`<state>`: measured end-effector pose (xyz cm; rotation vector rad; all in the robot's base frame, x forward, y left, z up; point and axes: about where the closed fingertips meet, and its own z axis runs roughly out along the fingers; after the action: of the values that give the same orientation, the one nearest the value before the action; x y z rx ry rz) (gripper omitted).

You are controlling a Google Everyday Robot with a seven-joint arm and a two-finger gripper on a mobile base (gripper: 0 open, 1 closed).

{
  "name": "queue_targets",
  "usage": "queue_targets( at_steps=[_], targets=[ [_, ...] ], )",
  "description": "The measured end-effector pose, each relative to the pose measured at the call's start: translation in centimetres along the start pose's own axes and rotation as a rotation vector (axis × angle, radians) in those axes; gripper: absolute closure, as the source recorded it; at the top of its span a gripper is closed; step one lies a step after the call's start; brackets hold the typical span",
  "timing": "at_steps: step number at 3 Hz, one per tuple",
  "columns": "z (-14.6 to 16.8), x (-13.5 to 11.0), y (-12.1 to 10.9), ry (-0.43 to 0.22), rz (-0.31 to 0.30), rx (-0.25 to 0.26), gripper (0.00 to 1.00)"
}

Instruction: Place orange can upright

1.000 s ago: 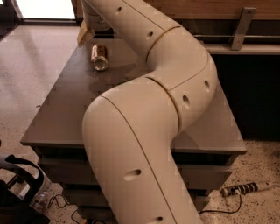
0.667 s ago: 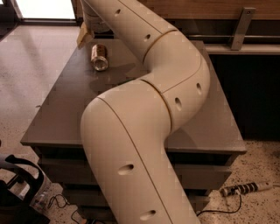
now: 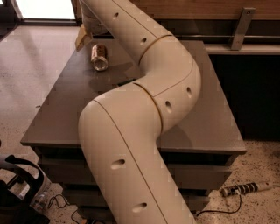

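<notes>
While the bulky cream-coloured jointed robot arm (image 3: 144, 113) fills the middle of the view, it blocks much of the flat dark grey rectangular table (image 3: 57, 109) and hides most of its own far end. Only a tan piece of the gripper (image 3: 82, 37) shows at the table's far left corner, just beside the can, and whether it is spread or pressed together cannot be told. The small copper-orange metallic drink can (image 3: 99, 57) lies on its side on the tabletop near that far left corner, its shiny silver end turned toward the camera, apart from the gripper. A grey metal bracket (image 3: 239, 27) stands against the wood-panelled wall (image 3: 197, 8) behind the table. A white power strip with its cord (image 3: 246, 188) lies on the speckled floor at lower right, and a black device (image 3: 15, 192) sits at lower left. Compared with a second ago, the arm's near segment has swung slightly leftward, while the can has kept its place and the gripper has moved slightly down.
</notes>
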<state>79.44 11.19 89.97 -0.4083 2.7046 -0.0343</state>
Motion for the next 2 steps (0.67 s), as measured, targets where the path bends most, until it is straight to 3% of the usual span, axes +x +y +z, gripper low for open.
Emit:
queue_targets(
  at_steps=[2],
  targets=[
    [2.1,-0.1,1.3,0.036,-0.034,-0.054,0.00]
  ],
)
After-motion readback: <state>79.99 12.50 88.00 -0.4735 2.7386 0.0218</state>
